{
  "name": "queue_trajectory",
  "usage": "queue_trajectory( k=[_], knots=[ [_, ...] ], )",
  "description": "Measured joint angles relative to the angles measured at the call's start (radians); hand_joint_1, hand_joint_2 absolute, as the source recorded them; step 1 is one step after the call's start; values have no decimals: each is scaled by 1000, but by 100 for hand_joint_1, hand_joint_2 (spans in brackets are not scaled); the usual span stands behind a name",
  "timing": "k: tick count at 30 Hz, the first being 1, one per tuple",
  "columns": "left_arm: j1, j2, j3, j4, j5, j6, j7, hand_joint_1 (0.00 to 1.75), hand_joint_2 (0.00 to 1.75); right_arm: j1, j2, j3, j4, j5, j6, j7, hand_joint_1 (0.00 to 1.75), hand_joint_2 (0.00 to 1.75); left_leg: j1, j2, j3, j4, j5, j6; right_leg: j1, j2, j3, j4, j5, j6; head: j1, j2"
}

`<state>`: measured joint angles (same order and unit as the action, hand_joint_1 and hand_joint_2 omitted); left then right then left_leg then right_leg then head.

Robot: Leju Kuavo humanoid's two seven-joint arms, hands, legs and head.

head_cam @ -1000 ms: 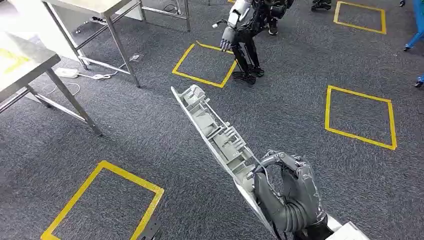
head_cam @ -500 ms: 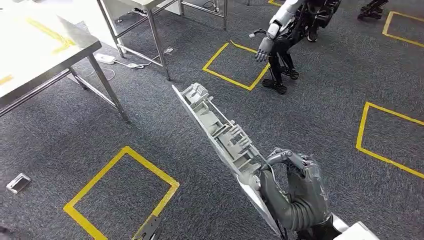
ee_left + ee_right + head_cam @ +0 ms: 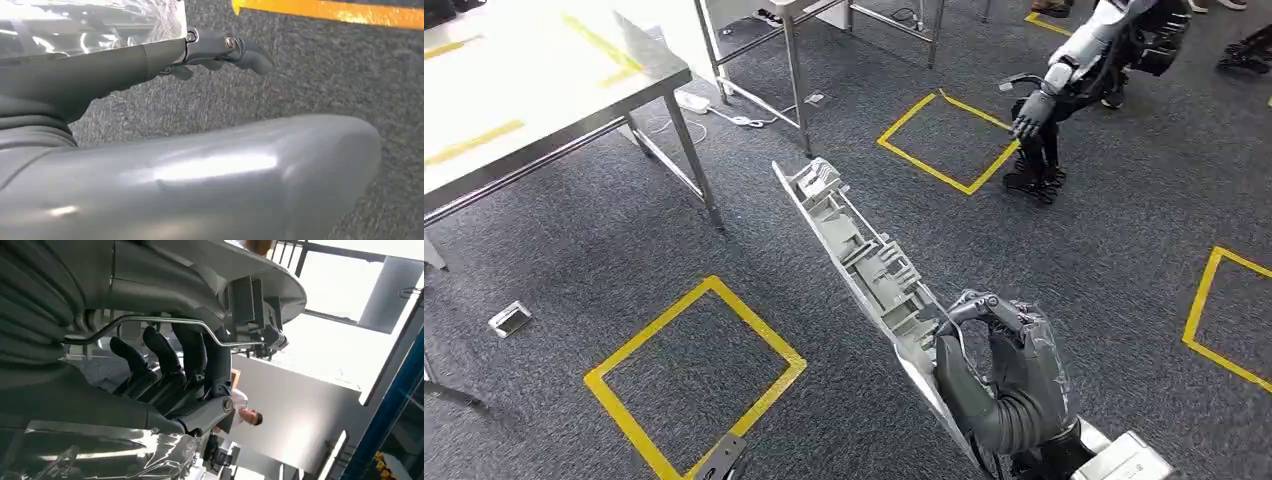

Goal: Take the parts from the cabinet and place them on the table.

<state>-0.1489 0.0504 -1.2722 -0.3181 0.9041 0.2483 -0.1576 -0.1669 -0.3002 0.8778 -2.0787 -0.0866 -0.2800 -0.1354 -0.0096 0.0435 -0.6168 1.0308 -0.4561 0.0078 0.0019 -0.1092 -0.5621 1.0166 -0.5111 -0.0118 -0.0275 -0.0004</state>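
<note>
- The right hand is gripping the long grey part near its lower end, fingers wrapping over the edge, likely keeping it balanced for carrying.
- The part is slanting up and away from the hand, above the carpet, its near end cut off behind the hand.
- The steel table is standing well apart, beyond the part's far tip.
- The left hand is hanging over carpet; its hold cannot be told.
</note>
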Motion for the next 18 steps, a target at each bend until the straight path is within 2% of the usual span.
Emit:
queue_trajectory(
  k=[1, 2, 3, 4, 5, 6, 7, 8, 9, 10, 11, 12, 13, 14, 16, 17, 18],
  knots=[
    [1, 0, 0, 0, 0, 0, 0, 0, 175, -1, 0, 0, 0, 0, 0, 0, 175, 175, 3, -11, 3, -6, 3, 7, -1, -9, 3, 1, -5, 6, -1, 0],
    [5, -1, 0, 0, 0, 0, -1, 0, 175, -2, 0, 0, 0, 0, 0, 0, 175, 175, 9, -20, 6, -12, 6, 12, -5, 34, -2, 18, -21, 13, 1, 0],
    [3, 0, 0, 0, 0, 0, 0, 0, 175, -3, 0, -1, 0, 0, 0, -3, 175, 175, 12, -27, 6, -12, 6, 19, -7, 74, -25, 63, -48, 13, 6, 0],
    [1, 2, 0, 0, -1, 0, 0, 0, 175, -3, 0, -1, 0, -1, 0, -3, 175, 175, 13, -37, 6, -12, 6, 23, -8, 95, -62, 138, -84, 14, 12, 0],
    [-1, 2, 0, 0, -2, 0, 0, 0, 175, -1, -1, -1, 0, -2, 0, -3, 175, 175, 12, -49, 6, -12, 6, 25, -8, 103, -108, 224, -118, 14, 18, 0],
    [-1, 2, 0, 0, -2, 0, 0, 0, 175, -1, -1, 0, 0, -3, 0, -4, 175, 175, 10, -62, 6, -11, 6, 25, -7, 104, -148, 294, -136, 14, 20, 0],
    [0, 2, 0, 0, -3, -3, 0, 0, 175, 0, -1, 0, 1, -3, 0, -4, 175, 175, 9, -74, 7, -11, 6, 25, -7, 104, -171, 323, -131, 14, 21, 0],
    [1, 2, 0, 0, -3, -3, 1, 0, 175, 0, -2, 0, 1, -4, 0, -3, 175, 175, 9, -88, 8, -11, 6, 25, -7, 105, -168, 299, -98, 11, 21, 0],
    [1, 2, 0, 0, -3, -3, 2, 0, 175, 0, -2, 0, 1, -5, 1, -4, 175, 175, 9, -101, 9, -10, 5, 25, -7, 108, -145, 237, -51, 7, 22, 0],
    [0, 2, 0, 0, -3, -3, 2, 0, 175, -1, -2, 0, 1, -5, 1, -4, 175, 175, 9, -114, 10, -9, 5, 24, -7, 120, -107, 146, 3, 1, 23, 0],
    [-1, 1, 0, 0, -3, -3, 2, 0, 175, -1, -2, 0, 1, -6, 1, -4, 175, 175, 10, -126, 11, -9, 4, 22, -7, 145, -72, 61, 44, -4, 24, 0],
    [-1, 0, 0, 0, -3, -3, 2, 0, 175, -1, -2, 0, 1, -6, 1, -4, 175, 175, 5, -135, 6, -5, 3, 16, -9, 179, -54, 27, 36, -10, 24, 0],
    [-1, 0, 0, 0, -3, -3, 2, 0, 175, -3, -2, 0, 1, -6, 1, -5, 175, 175, 10, -145, 0, -3, 4, 11, -11, 170, -48, 8, 31, -5, 24, 0],
    [0, 0, 0, 0, -4, -3, 2, 0, 175, -2, -2, 0, 1, -6, 1, -5, 175, 175, 13, -150, -3, -5, 7, 6, -6, 167, -49, 9, 32, -6, 24, 0],
    [6, 0, 0, 0, -6, -4, 2, 0, 175, -6, -2, 0, 1, -6, 2, -5, 175, 175, 16, -169, -3, -9, 9, -8, -6, 149, -44, 3, 33, -17, 25, 0],
    [7, 3, 0, 0, -6, -3, 2, 0, 175, -8, -2, 0, 1, -6, 2, -5, 175, 175, 15, -147, -11, 3, -3, -9, -13, 136, -37, -7, 37, -22, 25, 0],
    [7, 1, 0, 0, -8, -4, 2, 0, 175, -7, -2, 0, 2, -6, 2, -5, 175, 175, 11, -104, -22, 36, -29, -14, -12, 127, -29, -12, 37, -26, 18, 0]
  ],
)
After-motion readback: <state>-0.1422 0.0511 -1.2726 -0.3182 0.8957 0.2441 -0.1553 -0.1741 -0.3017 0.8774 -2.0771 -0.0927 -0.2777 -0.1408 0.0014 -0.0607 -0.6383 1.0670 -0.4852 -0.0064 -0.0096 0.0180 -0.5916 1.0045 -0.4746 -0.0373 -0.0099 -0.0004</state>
